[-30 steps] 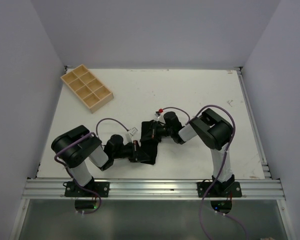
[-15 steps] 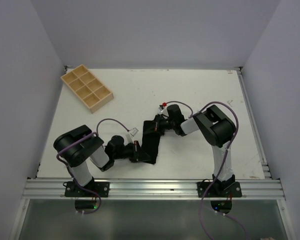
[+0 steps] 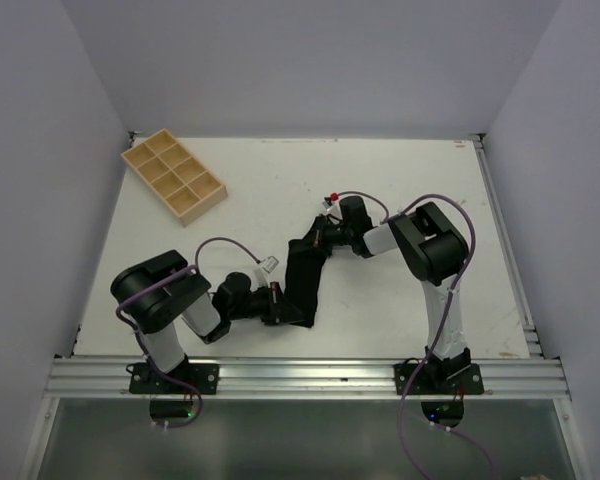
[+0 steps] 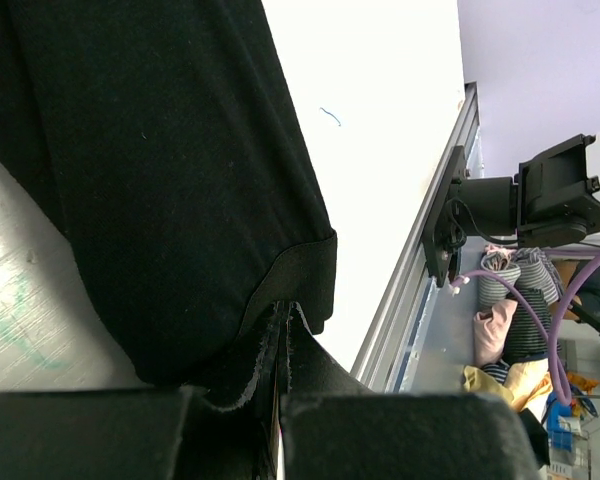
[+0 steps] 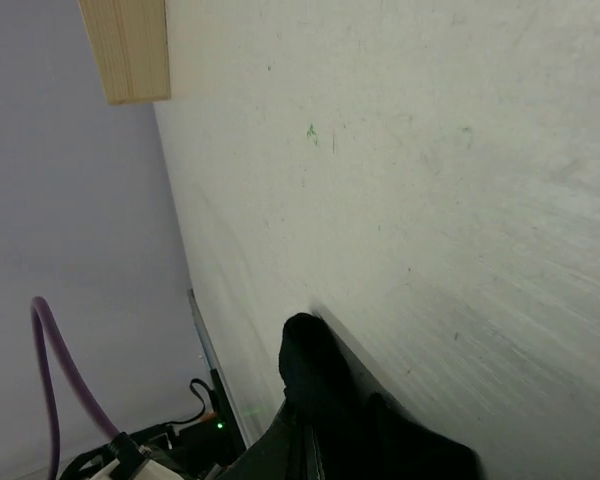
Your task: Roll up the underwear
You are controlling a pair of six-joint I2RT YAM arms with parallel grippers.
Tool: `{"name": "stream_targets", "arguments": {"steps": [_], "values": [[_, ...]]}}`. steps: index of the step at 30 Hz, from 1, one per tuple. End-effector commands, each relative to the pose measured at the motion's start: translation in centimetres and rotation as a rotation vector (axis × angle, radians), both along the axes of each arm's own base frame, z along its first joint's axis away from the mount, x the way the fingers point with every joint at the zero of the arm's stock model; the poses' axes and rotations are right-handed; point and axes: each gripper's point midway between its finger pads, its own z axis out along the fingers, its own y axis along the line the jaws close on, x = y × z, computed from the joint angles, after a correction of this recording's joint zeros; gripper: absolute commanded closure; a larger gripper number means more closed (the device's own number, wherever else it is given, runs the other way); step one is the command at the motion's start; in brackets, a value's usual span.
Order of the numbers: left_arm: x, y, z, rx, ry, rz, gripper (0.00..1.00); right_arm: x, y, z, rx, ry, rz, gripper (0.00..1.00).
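Black matte fabric underwear (image 3: 300,282) lies mid-frame on the white table (image 3: 410,180), a taut strip running lower left to upper right, with the left gripper (image 3: 277,303) clamped on its lower end and the right gripper (image 3: 318,240) pinching its upper end.

Bright, even overhead light; soft shadows; wrist views blurred up close.
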Motion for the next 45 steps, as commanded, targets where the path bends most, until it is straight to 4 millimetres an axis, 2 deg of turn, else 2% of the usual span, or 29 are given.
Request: {"name": "stream_targets", "arguments": {"steps": [1, 6, 10, 13, 15, 18, 19, 20, 22, 23, 24, 25, 26, 27, 28, 30, 32, 33, 35, 36, 37, 39, 40, 41, 42, 43, 45], "values": [[-2.6, 3.2, -5.9, 0.23, 0.128, 0.01, 1.0, 2.1, -1.5, -2.1, -0.066, -0.005, -0.062, 1.0], [-2.5, 2.9, -6.0, 0.231, 0.129, 0.004, 1.0, 2.4, -1.5, -2.4, -0.072, -0.003, -0.074, 1.0], [-2.3, 2.7, -5.8, 0.235, 0.127, 0.003, 1.0, 2.8, -1.1, -1.9, -0.053, -0.002, -0.065, 1.0], [-1.4, 2.1, -4.9, 0.236, 0.112, 0.009, 1.0, 3.1, -1.0, -0.2, -0.063, -0.029, -0.053, 1.0], [-0.6, 1.4, -3.7, 0.22, 0.087, 0.013, 0.97, 3.5, -1.0, 1.1, -0.073, -0.054, -0.051, 1.0], [1.1, 0.2, -1.8, 0.221, 0.053, 0.015, 0.88, 3.5, -1.3, 3.4, -0.085, -0.08, -0.053, 1.0], [1.8, -0.3, -1.0, 0.228, 0.045, 0.022, 0.8, 3.4, -1.5, 4.7, -0.088, -0.091, -0.051, 1.0], [2.2, -0.5, -0.5, 0.231, 0.031, 0.019, 0.75, 3.3, -1.7, 5.1, -0.093, -0.095, -0.055, 1.0], [2.3, -0.7, -0.2, 0.255, 0.044, 0.012, 0.7, 2.9, -2.2, 5.9, -0.114, -0.097, -0.055, 1.0], [3.1, -1.4, 0.9, 0.24, 0.021, 0.006, 0.68, 2.9, -2.3, 7.3, -0.11, -0.121, -0.059, 1.0], [3.2, -1.6, 1.4, 0.237, 0.017, 0.0, 0.67, 2.9, -2.6, 7.8, -0.119, -0.133, -0.068, 1.0], [3.1, -1.6, 1.4, 0.246, 0.03, -0.006, 0.63, 2.5, -3.0, 7.9, -0.141, -0.127, -0.066, 0.99], [3.3, -1.8, 2.0, 0.238, 0.022, -0.005, 0.61, 2.5, -3.2, 9.4, -0.14, -0.155, -0.074, 0.96], [3.1, -1.8, 2.2, 0.235, 0.024, -0.014, 0.6, 2.2, -3.6, 9.4, -0.161, -0.142, -0.083, 0.87], [3.1, -1.8, 2.3, 0.237, 0.026, -0.014, 0.6, 2.2, -3.7, 9.8, -0.165, -0.15, -0.085, 0.83], [2.9, -1.9, 2.6, 0.233, 0.021, -0.029, 0.58, 1.8, -4.1, 10.8, -0.179, -0.159, -0.089, 0.78], [2.7, -1.7, 2.6, 0.244, 0.023, -0.042, 0.58, 1.2, -4.7, 10.9, -0.208, -0.15, -0.088, 0.72], [2.6, -1.8, 2.8, 0.239, 0.02, -0.047, 0.58, 0.9, -5.0, 11.8, -0.215, -0.167, -0.092, 0.7], [2.5, -1.7, 3.0, 0.245, 0.009, -0.059, 0.54, -0.1, -6.1, 11.1, -0.285, -0.147, -0.088, 0.66], [2.5, -1.6, 3.2, 0.245, 0.004, -0.066, 0.52, -0.6, -6.4, 11.8, -0.29, -0.16, -0.09, 0.63], [2.4, -1.7, 3.4, 0.243, 0.005, -0.071, 0.5, -1.8, -7.0, 10.8, -0.316, -0.122, -0.083, 0.62], [2.4, -2.1, 4.4, 0.217, -0.009, -0.087, 0.48, -3.0, -7.6, 10.5, -0.33, -0.109, -0.081, 0.61], [2.4, -2.3, 5.0, 0.212, -0.009, -0.095, 0.46, -4.2, -8.1, 10.0, -0.345, -0.092, -0.081, 0.59], [2.5, -2.4, 5.7, 0.201, -0.024, -0.101, 0.45, -4.8, -8.2, 9.8, -0.35, -0.089, -0.081, 0.57], [2.5, -2.6, 6.3, 0.194, -0.032, -0.105, 0.44, -5.2, -8.3, 9.6, -0.354, -0.09, -0.082, 0.51], [2.9, -2.7, 7.6, 0.186, -0.053, -0.1, 0.44, -5.9, -8.4, 9.4, -0.357, -0.085, -0.087, 0.5], [3.4, -2.7, 8.4, 0.194, -0.081, -0.097, 0.44, -6.6, -7.8, 9.2, -0.379, -0.091, -0.076, 0.48]]}}
